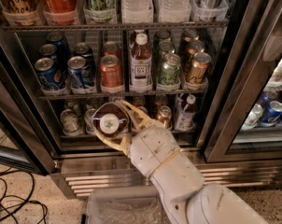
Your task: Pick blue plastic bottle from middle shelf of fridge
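My gripper (106,120) is shut on the plastic bottle (109,124). I see the bottle end-on: a white cap and dark reddish-brown drink. I hold it in front of the shelves, left of centre, outside the fridge (131,169). My white arm (169,171) rises from the lower right. A like tall bottle (140,62) with a white cap and pale label stands at the middle of the middle shelf (85,95).
Blue cans (50,73), a red can (110,71), and green (169,69) and gold cans (197,68) flank that bottle. A small white-capped bottle (185,113) and cans stand below. A clear bin (122,209) lies at the bottom, cables (10,204) on the floor at left.
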`<state>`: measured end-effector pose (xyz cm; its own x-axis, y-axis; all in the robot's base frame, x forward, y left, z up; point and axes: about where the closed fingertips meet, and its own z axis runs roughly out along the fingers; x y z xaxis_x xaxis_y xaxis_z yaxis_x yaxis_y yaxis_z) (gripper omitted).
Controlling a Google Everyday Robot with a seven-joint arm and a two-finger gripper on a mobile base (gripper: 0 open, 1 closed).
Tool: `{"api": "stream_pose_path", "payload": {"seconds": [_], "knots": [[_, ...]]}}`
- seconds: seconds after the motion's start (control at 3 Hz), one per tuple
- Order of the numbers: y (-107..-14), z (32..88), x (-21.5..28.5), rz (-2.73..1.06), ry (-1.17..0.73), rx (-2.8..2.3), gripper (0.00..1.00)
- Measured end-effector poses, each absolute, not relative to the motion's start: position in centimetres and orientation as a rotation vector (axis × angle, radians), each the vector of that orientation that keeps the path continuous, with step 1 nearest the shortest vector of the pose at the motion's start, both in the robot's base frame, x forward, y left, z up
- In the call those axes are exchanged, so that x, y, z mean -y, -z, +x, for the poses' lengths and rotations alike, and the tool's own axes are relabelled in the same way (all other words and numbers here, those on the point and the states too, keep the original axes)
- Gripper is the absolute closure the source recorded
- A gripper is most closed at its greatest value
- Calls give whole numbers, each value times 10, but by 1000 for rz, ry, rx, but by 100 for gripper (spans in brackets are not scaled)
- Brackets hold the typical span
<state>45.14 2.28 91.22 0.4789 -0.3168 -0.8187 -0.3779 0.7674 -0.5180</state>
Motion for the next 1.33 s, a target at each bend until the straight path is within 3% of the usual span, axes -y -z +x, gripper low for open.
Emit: {"api": "stream_pose_path", "payload": {"seconds": [0.33,1.0,1.33], "knots": [[-903,438,8,-766,-62,-1211,100],[-858,428,141,-518,-172,-1567,100],[-861,416,146,-597,-190,-1632,100]]}}
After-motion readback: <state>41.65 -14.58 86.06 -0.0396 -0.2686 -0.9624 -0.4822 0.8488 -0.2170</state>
